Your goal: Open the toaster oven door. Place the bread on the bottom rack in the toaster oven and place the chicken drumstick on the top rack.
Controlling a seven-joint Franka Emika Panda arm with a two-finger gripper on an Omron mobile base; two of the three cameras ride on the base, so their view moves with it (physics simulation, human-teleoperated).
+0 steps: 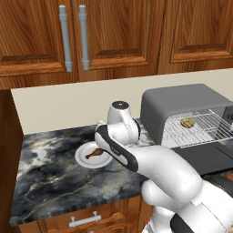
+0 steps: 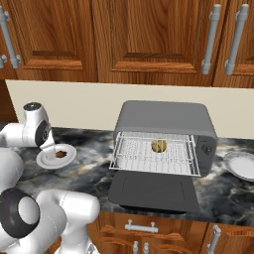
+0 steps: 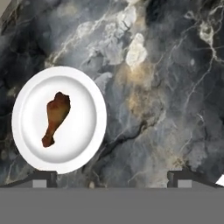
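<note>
The toaster oven (image 1: pixel 182 102) (image 2: pixel 163 116) stands on the counter with the toaster oven door (image 2: pixel 151 191) (image 1: pixel 209 159) folded down flat. A wire rack (image 2: pixel 144 154) (image 1: pixel 200 134) is slid out low over the door; it looks like the bottom rack. The bread (image 2: pixel 158 146) (image 1: pixel 187 122) lies on it. I cannot tell the top rack apart from it. The chicken drumstick (image 3: pixel 55 118) (image 1: pixel 94 154) (image 2: pixel 60 154) lies on a white plate (image 3: pixel 85 144) (image 1: pixel 83 159) to the oven's left. My gripper (image 3: pixel 113 177) (image 2: pixel 49 150) hangs open above the counter beside that plate, holding nothing.
A second white plate (image 2: pixel 241 166) sits on the dark marble counter (image 3: pixel 166 87) to the right of the oven. Wooden wall cabinets (image 2: pixel 149 39) hang above. A tall wood panel (image 1: pixel 9 150) closes the counter's left end.
</note>
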